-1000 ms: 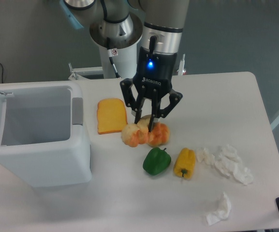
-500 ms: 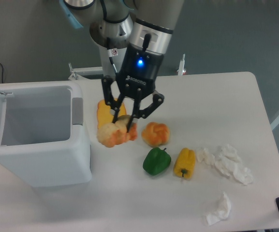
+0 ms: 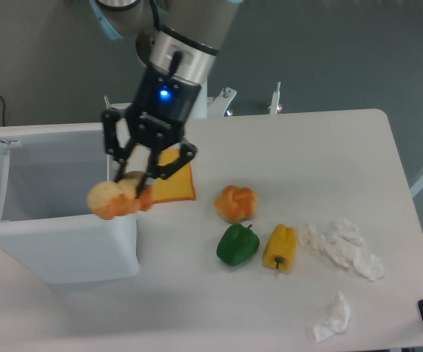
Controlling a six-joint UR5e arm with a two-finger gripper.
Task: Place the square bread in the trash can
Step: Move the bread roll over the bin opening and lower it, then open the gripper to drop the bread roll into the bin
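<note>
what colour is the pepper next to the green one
Yellow; the pepper shows clearly in the fixed camera view, right of the green pepper.

A round orange bun [image 3: 235, 203] sits mid-frame; a green pepper [image 3: 237, 244] and yellow pepper [image 3: 280, 248] lie below it, crumpled tissues [image 3: 344, 248] lower right.

Tool [image 3: 134, 183]: black fingers, blue light glowing on black body, silver-grey wrist above. Held bun [image 3: 111, 200]: pale tan with orange patches. Square bread [image 3: 174, 183]: yellow-orange face, darker orange edge. Trash can [image 3: 57, 242]: white-grey. Second bun [image 3: 236, 203], centre frame: orange. Peppers: one green [image 3: 237, 244], one yellow [image 3: 280, 247]. Crumpled tissues [image 3: 343, 248], right: white. Desk [image 3: 321, 161]: white. Backdrop: grey-blue.
</note>
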